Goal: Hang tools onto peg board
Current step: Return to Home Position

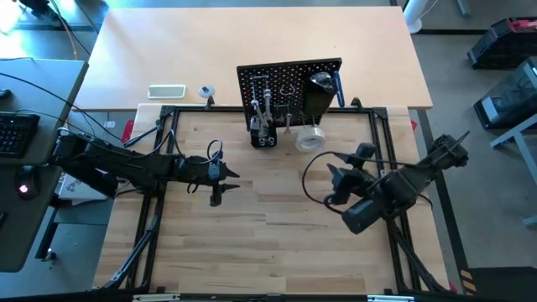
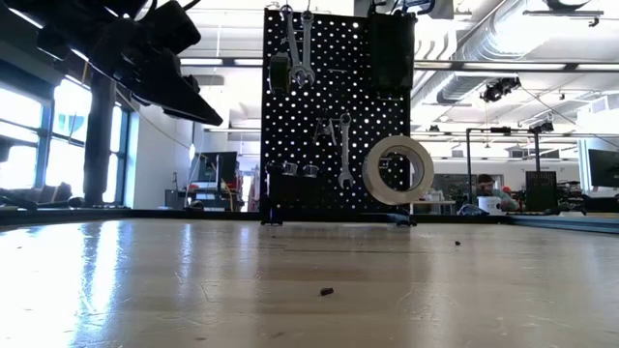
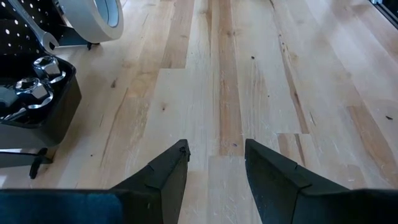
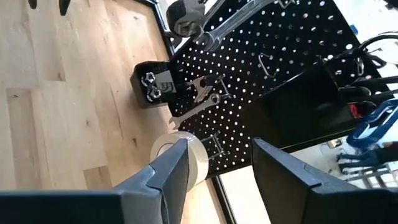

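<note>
**Peg board (image 1: 289, 82)**: upright at the upper centre of the high view, at the far side of the table (image 1: 268, 243), with the tools hung on it. In the low view, long silver wrenches (image 2: 298, 46) hang at the board's upper left, a small wrench (image 2: 344, 145) at its middle and the pale tape roll (image 2: 398, 169) at its lower right.

**Handling (judged):** the wrenches are probably stiff, dense and slick, and best gripped across the shank. The tape roll is probably light and slightly yielding, and best gripped across its band.

**Grippers:** the left gripper (image 3: 216, 149) is at centre left of the high view and the right gripper (image 4: 219, 149) at centre right. Both have their fingers spread and hold nothing, well apart from the board.

**Views compared:** the right wrist view shows a blue-handled tool (image 4: 373, 127) at the mouth of the top bin (image 4: 298, 102), which the low view shows only in part. The left wrist view looks down into the lower bin (image 3: 37, 102) at bright metal pieces that the low view barely shows.
</note>
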### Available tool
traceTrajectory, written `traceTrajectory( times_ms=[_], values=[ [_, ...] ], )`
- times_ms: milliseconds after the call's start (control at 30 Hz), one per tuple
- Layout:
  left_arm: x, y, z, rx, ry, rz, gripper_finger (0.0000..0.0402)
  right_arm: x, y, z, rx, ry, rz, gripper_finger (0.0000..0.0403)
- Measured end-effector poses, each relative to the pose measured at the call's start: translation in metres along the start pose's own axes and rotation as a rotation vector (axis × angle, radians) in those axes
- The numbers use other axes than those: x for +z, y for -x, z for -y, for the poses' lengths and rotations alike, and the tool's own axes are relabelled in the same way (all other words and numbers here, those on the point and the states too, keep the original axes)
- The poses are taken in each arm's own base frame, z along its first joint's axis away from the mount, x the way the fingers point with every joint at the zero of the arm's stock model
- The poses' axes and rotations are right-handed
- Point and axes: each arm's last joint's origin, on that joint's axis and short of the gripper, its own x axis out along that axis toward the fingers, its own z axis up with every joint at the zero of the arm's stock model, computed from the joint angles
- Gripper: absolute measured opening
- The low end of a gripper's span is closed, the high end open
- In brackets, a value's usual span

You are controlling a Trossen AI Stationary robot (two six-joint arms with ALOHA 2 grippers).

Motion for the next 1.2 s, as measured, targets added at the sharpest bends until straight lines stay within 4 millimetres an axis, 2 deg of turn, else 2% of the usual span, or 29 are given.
traceTrajectory(
  times_ms=[133, 367, 733, 933, 1200],
  values=[
    [0.0, 0.0, 0.0, 0.0, 0.005, -0.001, 0.0152, -0.013, 0.0, -0.009, -0.04, 0.003, 0.031, 0.0168],
    [0.0, 0.0, 0.0, 0.004, 0.005, 0.001, 0.0152, -0.046, -0.006, -0.016, -0.064, -0.119, 0.071, 0.0167],
    [0.007, 0.0, -0.001, 0.032, -0.017, 0.067, 0.0152, -0.1, -0.037, -0.023, 0.148, -0.295, 0.167, 0.0167],
    [0.009, 0.0, -0.001, 0.033, -0.029, 0.095, 0.0152, -0.121, -0.063, -0.022, 0.377, -0.358, 0.405, 0.0167],
    [0.016, 0.011, -0.007, 0.09, -0.053, 0.151, 0.0152, -0.163, -0.083, 0.002, 0.386, -0.473, 0.646, 0.0167]
  ],
)
